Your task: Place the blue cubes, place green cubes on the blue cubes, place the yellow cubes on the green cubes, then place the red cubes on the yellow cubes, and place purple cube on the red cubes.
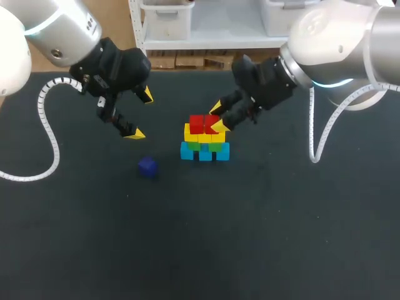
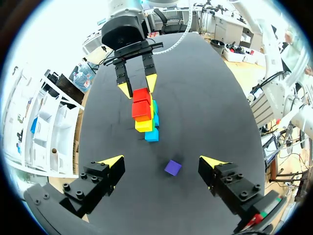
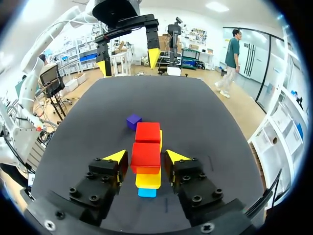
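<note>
Hovering with jaws spread wide, the left gripper hung above the table; the purple cube lay near the stack, where the right gripper straddled one red cube, not gripping it.

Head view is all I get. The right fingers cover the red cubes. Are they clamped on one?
Observer: No. The right wrist view shows the right gripper open, with one red cube between its fingers and what looks like a slim gap on each side.
Operator: The loose cube looks blue here.
Observer: The left wrist view shows it is the purple cube.
Operator: Is the left arm lined up on it?
Observer: Roughly. The left gripper is wide open, and the cube lies ahead, within the span of its fingers.
</note>
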You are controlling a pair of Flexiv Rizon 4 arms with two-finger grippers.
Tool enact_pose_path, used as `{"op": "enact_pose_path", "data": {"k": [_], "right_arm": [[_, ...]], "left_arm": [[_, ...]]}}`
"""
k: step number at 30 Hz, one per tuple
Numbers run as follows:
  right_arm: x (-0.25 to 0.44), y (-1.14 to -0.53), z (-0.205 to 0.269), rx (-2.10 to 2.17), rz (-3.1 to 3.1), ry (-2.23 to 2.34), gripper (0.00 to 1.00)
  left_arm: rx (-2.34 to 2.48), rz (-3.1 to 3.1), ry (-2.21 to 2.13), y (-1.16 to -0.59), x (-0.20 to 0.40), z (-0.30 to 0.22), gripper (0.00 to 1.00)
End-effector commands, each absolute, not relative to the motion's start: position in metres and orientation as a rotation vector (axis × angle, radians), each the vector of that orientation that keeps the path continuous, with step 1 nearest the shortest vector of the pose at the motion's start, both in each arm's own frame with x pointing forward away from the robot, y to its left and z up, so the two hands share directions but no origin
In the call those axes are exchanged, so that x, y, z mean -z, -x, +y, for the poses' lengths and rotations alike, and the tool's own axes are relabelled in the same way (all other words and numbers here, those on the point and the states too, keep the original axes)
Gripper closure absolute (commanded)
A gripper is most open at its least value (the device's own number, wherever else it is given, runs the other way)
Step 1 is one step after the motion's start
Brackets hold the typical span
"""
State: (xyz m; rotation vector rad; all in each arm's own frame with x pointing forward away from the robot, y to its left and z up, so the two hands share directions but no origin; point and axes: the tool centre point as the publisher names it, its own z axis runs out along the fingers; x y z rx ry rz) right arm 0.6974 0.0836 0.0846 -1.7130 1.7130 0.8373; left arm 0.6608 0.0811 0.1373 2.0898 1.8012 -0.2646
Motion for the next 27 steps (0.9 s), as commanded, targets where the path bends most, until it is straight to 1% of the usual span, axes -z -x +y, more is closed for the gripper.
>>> {"op": "enact_pose_path", "data": {"k": [1, 3, 4, 5, 7, 14, 15, 16, 17, 18, 19, 21, 27], "right_arm": [[-0.084, -0.699, 0.083, -0.841, 1.713, 1.711, 0.21], [-0.086, -0.699, 0.082, -0.838, 1.712, 1.705, 0.14], [-0.088, -0.699, 0.081, -0.835, 1.709, 1.698, 0.06], [-0.090, -0.699, 0.081, -0.831, 1.706, 1.696, 0.02], [-0.094, -0.699, 0.079, -0.823, 1.700, 1.688, 0.00], [-0.099, -0.698, 0.069, -0.807, 1.705, 1.649, 0.00], [-0.100, -0.697, 0.067, -0.806, 1.707, 1.642, 0.03], [-0.100, -0.697, 0.066, -0.805, 1.708, 1.638, 0.10], [-0.100, -0.696, 0.064, -0.801, 1.710, 1.632, 0.42], [-0.100, -0.696, 0.062, -0.799, 1.712, 1.627, 0.55], [-0.100, -0.695, 0.060, -0.797, 1.714, 1.621, 0.65], [-0.100, -0.694, 0.057, -0.796, 1.718, 1.613, 1.00], [-0.096, -0.692, 0.055, -0.800, 1.721, 1.606, 1.00]], "left_arm": [[0.267, 1.795, -2.089, -0.660, -0.137, 0.083, 0.00], [0.267, 1.795, -2.089, -0.660, -0.137, 0.083, 0.00], [0.267, 1.795, -2.089, -0.660, -0.137, 0.083, 0.00], [0.267, 1.795, -2.089, -0.660, -0.137, 0.083, 0.00], [0.267, 1.795, -2.089, -0.660, -0.137, 0.083, 0.00], [0.267, 1.795, -2.089, -0.660, -0.137, 0.083, 0.00], [0.267, 1.795, -2.089, -0.660, -0.137, 0.083, 0.00], [0.267, 1.795, -2.089, -0.660, -0.137, 0.083, 0.00], [0.267, 1.795, -2.089, -0.660, -0.137, 0.083, 0.00], [0.267, 1.795, -2.089, -0.660, -0.137, 0.083, 0.00], [0.267, 1.795, -2.089, -0.660, -0.137, 0.083, 0.00], [0.267, 1.795, -2.089, -0.660, -0.137, 0.083, 0.00], [0.267, 1.795, -2.089, -0.660, -0.137, 0.083, 0.00]]}}
